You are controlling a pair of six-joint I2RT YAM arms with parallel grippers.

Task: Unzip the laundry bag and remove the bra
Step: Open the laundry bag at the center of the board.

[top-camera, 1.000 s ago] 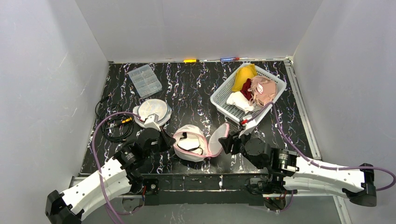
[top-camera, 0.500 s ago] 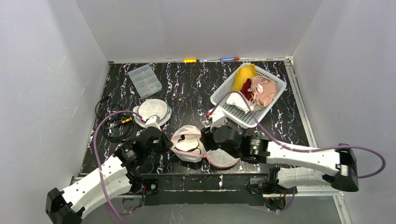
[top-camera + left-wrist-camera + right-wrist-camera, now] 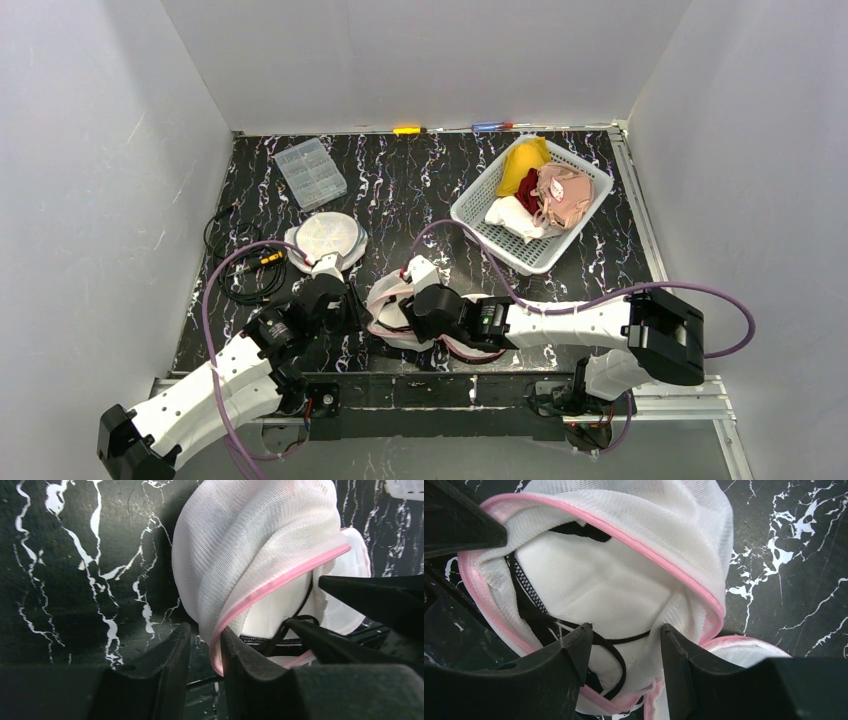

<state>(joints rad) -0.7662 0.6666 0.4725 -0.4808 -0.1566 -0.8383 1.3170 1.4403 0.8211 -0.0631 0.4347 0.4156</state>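
Observation:
The white mesh laundry bag (image 3: 385, 295) with pink zipper trim lies open near the table's front edge. The white bra (image 3: 599, 580) with its black straps (image 3: 624, 640) shows inside the opening. My right gripper (image 3: 626, 627) is open, reaching into the bag mouth with its fingers astride the bra cup and a strap. My left gripper (image 3: 206, 629) sits at the bag's left rim. Its jaws are slightly apart, and the pink edge (image 3: 220, 645) hangs loose in the gap against the right finger. The unzipped flap (image 3: 470, 347) lies under the right arm.
A white basket (image 3: 470, 215) of clothes stands at the back right. A clear compartment box (image 3: 310, 172) and a round white disc (image 3: 326, 235) lie at the back left. A coil of black cable (image 3: 240, 265) sits by the left wall.
My right arm has swung left, from beside the flap to over the bag opening, and its jaws have widened. The left jaws have parted from the bag's rim.

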